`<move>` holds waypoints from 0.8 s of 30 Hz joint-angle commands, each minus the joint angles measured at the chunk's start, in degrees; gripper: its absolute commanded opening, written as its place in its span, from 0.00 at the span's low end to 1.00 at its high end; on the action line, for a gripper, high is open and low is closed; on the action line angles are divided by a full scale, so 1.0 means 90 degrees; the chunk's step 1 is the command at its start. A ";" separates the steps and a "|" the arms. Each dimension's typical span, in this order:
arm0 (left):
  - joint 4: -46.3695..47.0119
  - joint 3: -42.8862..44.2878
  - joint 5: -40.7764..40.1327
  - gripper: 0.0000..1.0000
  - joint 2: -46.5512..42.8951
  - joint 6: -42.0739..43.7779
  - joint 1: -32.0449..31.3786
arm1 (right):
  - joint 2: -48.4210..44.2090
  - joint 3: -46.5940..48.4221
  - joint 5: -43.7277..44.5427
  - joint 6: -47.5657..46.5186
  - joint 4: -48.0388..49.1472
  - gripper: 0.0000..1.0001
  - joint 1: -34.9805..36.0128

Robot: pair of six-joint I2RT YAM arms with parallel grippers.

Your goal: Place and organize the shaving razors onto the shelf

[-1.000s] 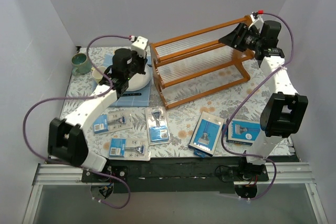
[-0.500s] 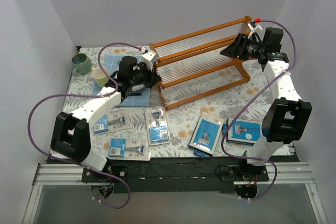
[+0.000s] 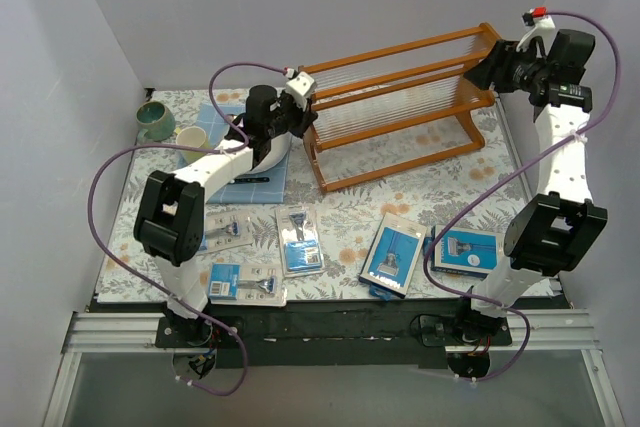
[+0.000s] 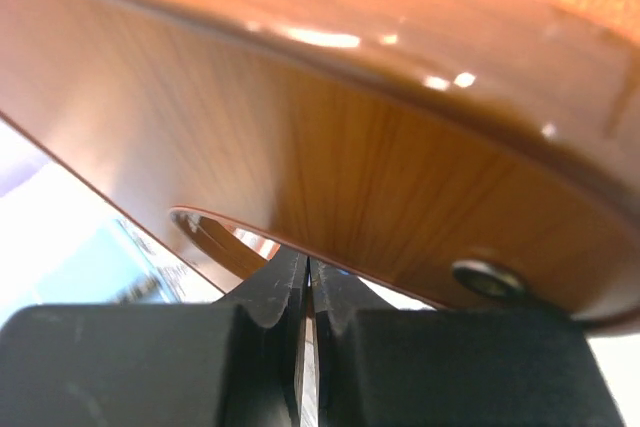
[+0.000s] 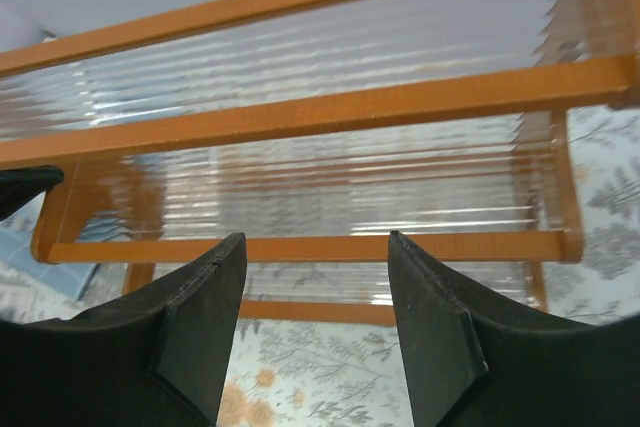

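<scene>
1. Seen from above, the orange wooden shelf point(image 3: 400, 117) stands at twelve to one o'clock on the floral counter point(image 3: 350, 212); one arm is at each end of it.
2. The left fingers point(image 4: 285, 292) are pressed together with nothing visible between them, their tips against the shelf's nine o'clock side frame; the right fingers point(image 5: 195, 317) are spread apart and empty, facing the three o'clock end.
3. The step looks like squaring the shelf before loading; it would go best with even pressure at both ends, the rack kept flat and its open tiers facing six o'clock.
4. Shaving razors point(image 3: 300, 242): at least five blister packs lie flat along the near edge, from five to eight o'clock; none is on the shelf.
5. Both tiers of rods hold nothing; a green cup point(image 3: 155, 120) and a pale cup point(image 3: 192, 137) sit at ten o'clock, and their contents cannot be made out.
</scene>
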 commanded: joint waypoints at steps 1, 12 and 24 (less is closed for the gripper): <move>0.0183 0.0464 -0.0652 0.00 0.0691 0.0253 -0.0001 | -0.0188 0.0330 0.0880 -0.0443 0.0638 0.66 -0.0024; -0.0899 0.1043 0.0030 0.52 0.0654 -0.0001 0.0077 | 0.0631 0.0610 0.2698 -0.0433 0.2380 0.68 -0.0024; -0.1125 -0.0296 0.0138 0.73 -0.0518 -0.0206 0.0077 | 0.1949 0.1735 0.3120 -0.0794 0.2634 0.74 0.0005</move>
